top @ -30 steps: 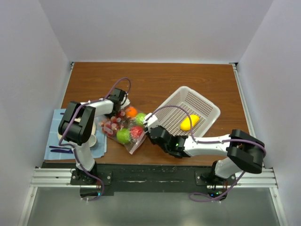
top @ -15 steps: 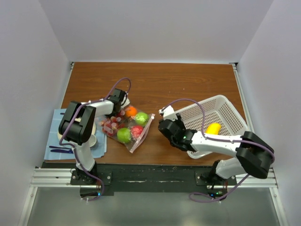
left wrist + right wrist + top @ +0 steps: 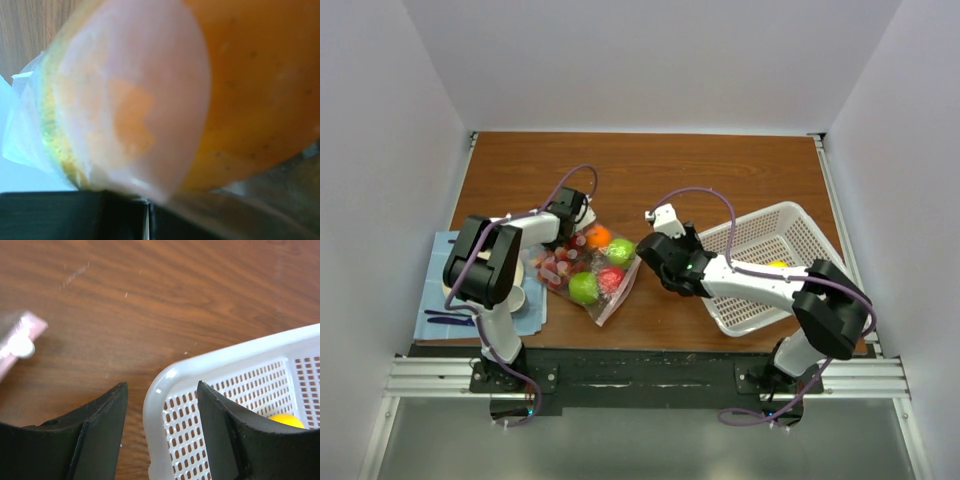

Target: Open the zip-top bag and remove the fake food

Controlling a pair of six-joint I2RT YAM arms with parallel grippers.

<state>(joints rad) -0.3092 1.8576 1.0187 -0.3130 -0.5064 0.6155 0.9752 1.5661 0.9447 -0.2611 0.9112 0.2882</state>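
Plastic zip-top bag (image 3: 595, 275), seemingly light, limp and slippery, lay pinched in the left gripper (image 3: 576, 228), fake food (image 3: 583, 288) inside; the right gripper (image 3: 161, 390), spread apart just beside it, was best placed to take the zip strip (image 3: 17, 340).

surface: wood table (image 3: 720, 170) | mid-left: zip-top bag (image 3: 610, 302) | right: white mesh basket (image 3: 770, 240) | left near edge: blue cloth (image 3: 433, 302)

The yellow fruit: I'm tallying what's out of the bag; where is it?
Top view: the yellow fruit lies inside the white basket at the right of the table, away from the bag; the right wrist view shows it too.
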